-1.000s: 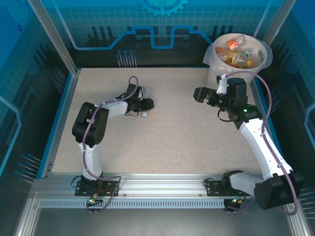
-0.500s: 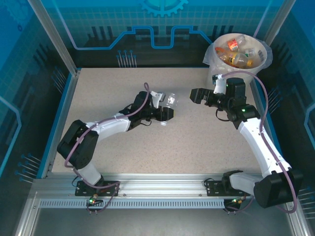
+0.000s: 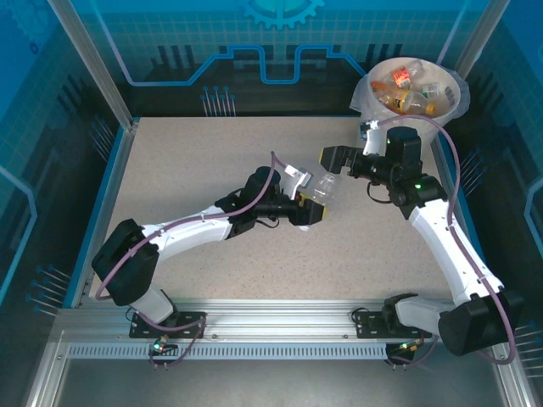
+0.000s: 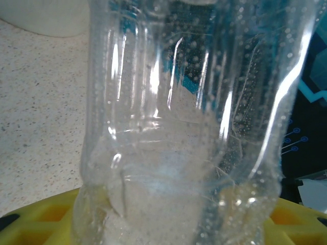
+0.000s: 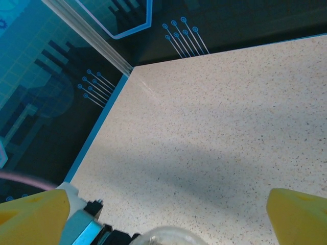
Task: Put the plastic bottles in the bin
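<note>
Left arm [image 3: 195,231] stretched toward centre, left pincer [image 3: 312,202] gripping a bottle [image 3: 325,186], right arm [image 3: 445,229] bent inward, right pincer [image 3: 331,158] wide open, just beside.

**Table** [image 3: 212,144]: beige with fine dark speckle, bordered in blue. **Bottle** [image 3: 322,186], centre: clear and colourless, its wall beaded with pale droplets. **Bin** [image 3: 370,106], far right: cream-white. **Binned bottles** [image 3: 399,78]: orange, red and white patches. **Arms** [image 3: 187,233]: white shells with black joints. **Gripper fingers** [image 4: 41,219]: yellow. **Walls** [image 3: 170,42]: translucent blue grid above dark panels traced with light-blue circuit lines.
</note>
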Robot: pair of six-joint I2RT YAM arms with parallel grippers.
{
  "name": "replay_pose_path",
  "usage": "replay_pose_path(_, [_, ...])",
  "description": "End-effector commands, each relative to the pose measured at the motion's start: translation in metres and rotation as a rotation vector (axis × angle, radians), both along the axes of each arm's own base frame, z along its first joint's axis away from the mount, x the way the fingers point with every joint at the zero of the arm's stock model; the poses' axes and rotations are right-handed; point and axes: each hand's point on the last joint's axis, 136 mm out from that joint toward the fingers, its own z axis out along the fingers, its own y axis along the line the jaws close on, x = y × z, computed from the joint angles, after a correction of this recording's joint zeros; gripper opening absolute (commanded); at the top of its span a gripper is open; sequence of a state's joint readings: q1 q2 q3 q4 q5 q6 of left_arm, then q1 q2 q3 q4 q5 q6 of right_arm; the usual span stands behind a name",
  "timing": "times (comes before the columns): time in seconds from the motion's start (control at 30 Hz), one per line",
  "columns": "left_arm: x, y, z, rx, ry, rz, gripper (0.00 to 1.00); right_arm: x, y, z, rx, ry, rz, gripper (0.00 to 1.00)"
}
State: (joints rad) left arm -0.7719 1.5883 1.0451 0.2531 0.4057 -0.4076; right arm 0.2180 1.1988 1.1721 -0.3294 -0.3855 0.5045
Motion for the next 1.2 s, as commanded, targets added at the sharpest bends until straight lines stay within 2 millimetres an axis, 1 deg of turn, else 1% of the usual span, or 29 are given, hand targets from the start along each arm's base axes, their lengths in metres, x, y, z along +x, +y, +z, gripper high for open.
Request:
replay_pose_path(0.0, [0.005,0.000,0.036,-0.055,-0.102,0.024,0.43,-0.004,0.006,-0.009,-0.021,0.047,0.020,1.00])
replay_pose_path(0.1, [0.012,0.002,0.038,-0.066,-0.115,0.065,0.43,-0.016,0.011,-0.015,-0.039,0.056,0.058,1.00])
replay_pose_path(0.27, [0.015,0.002,0.044,-0.090,-0.140,0.082,0.43,-0.031,0.007,-0.027,-0.074,0.076,0.060,0.98])
replay_pose_path(0.37, [0.016,0.000,0.047,-0.107,-0.142,0.081,0.43,-0.037,0.013,-0.034,-0.066,0.100,0.108,0.97])
replay_pose_path(0.43, [0.015,-0.001,0.049,-0.123,-0.141,0.073,0.43,-0.037,0.018,-0.039,-0.060,0.121,0.131,0.96])
replay_pose_path(0.57, [0.012,-0.004,0.052,-0.139,-0.145,0.047,0.43,-0.034,0.033,-0.035,-0.033,0.107,0.178,0.94])
replay_pose_path(0.67, [0.011,-0.004,0.050,-0.133,-0.148,0.045,0.43,-0.030,0.043,-0.030,-0.030,0.081,0.194,0.88])
replay_pose_path(0.73, [0.012,-0.004,0.050,-0.129,-0.148,0.046,0.43,-0.025,0.044,-0.029,-0.042,0.071,0.174,0.81])
replay_pose_path(0.8, [0.012,-0.004,0.048,-0.122,-0.146,0.048,0.43,-0.020,0.039,-0.027,-0.054,0.060,0.139,0.71])
replay_pose_path(0.9, [0.016,-0.002,0.047,-0.108,-0.145,0.070,0.49,-0.017,0.033,-0.023,-0.075,0.042,0.097,0.58])
replay_pose_path(0.97, [0.018,0.000,0.045,-0.099,-0.138,0.088,0.56,-0.015,0.028,-0.020,-0.084,0.028,0.075,0.54])
replay_pose_path(1.0, [0.020,0.001,0.046,-0.094,-0.136,0.099,0.62,-0.014,0.024,-0.018,-0.090,0.021,0.059,0.52])
replay_pose_path(1.07, [0.022,0.003,0.046,-0.078,-0.133,0.119,0.73,-0.008,0.011,-0.012,-0.104,0.001,0.015,0.51])
replay_pose_path(1.1, [0.025,0.006,0.045,-0.066,-0.132,0.138,0.79,-0.004,0.002,-0.006,-0.113,-0.015,-0.014,0.50])
replay_pose_path(1.17, [0.027,0.012,0.046,-0.047,-0.141,0.173,0.85,0.007,-0.024,0.011,-0.141,-0.051,-0.091,0.49])
